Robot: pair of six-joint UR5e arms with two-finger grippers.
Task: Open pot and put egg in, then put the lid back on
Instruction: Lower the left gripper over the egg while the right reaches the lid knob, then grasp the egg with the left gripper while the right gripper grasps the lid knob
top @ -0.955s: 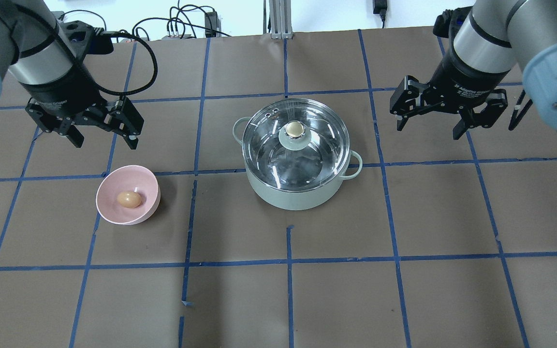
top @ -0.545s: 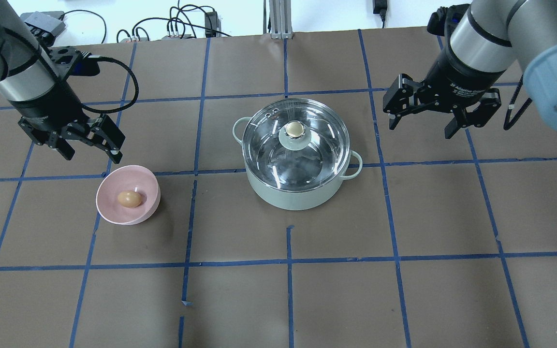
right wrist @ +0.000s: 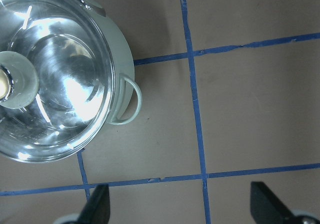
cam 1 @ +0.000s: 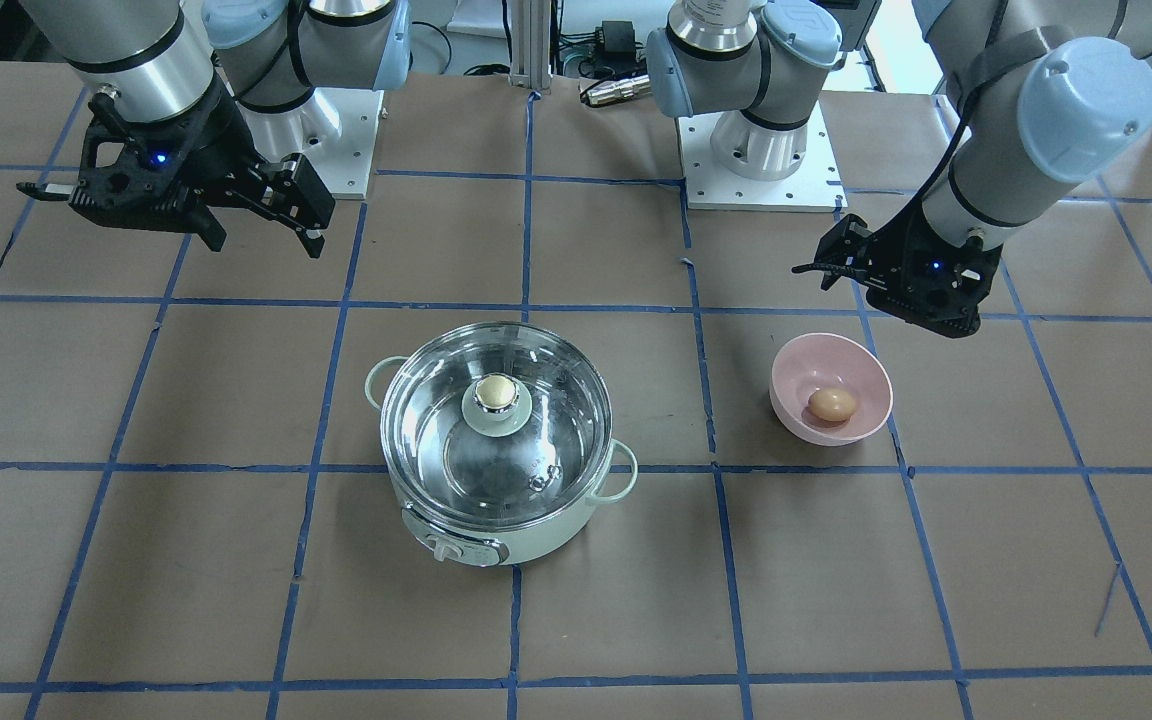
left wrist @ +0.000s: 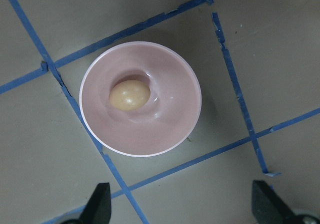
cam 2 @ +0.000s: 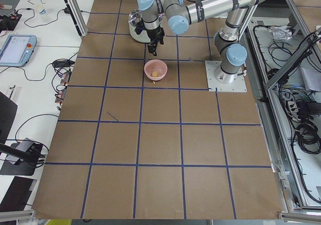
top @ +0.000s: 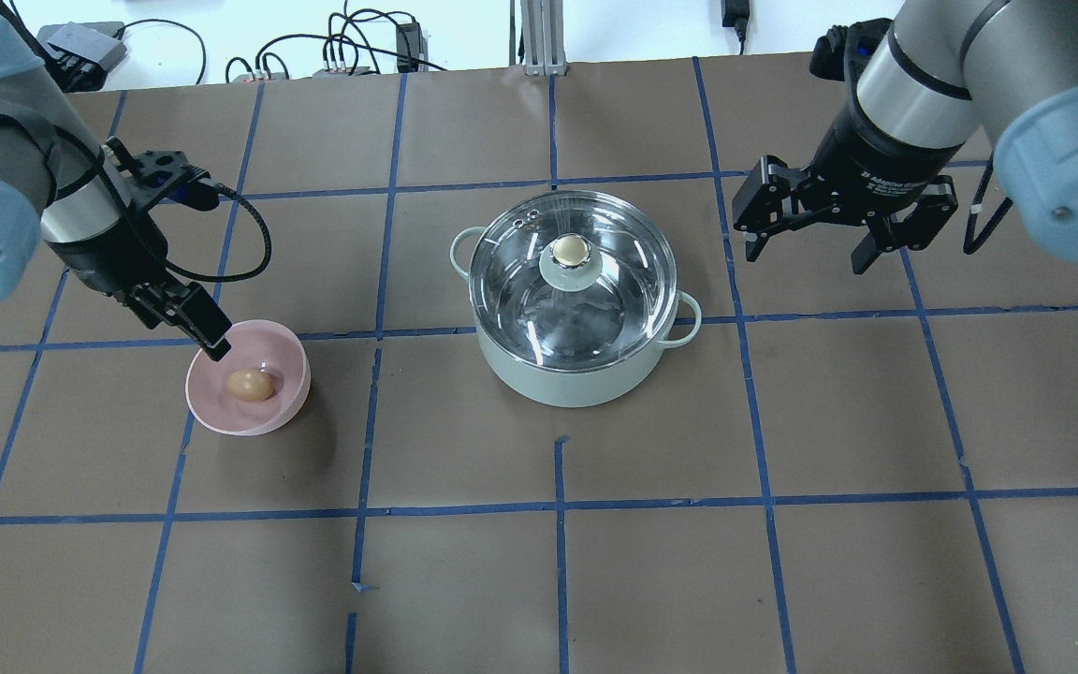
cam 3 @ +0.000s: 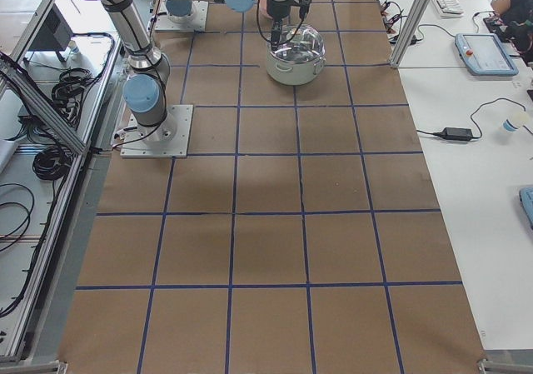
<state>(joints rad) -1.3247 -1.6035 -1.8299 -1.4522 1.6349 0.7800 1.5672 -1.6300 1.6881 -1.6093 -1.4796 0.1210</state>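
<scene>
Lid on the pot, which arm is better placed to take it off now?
Right. The right end effector, open, hovers beside the pot with the lid on. The left end effector, also open, is away at the pink bowl with the egg.

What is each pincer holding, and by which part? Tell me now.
Nothing is held. The left pincer hangs open near the bowl that holds the egg; the right pincer hangs open beside the pot, whose lid is on.
</scene>
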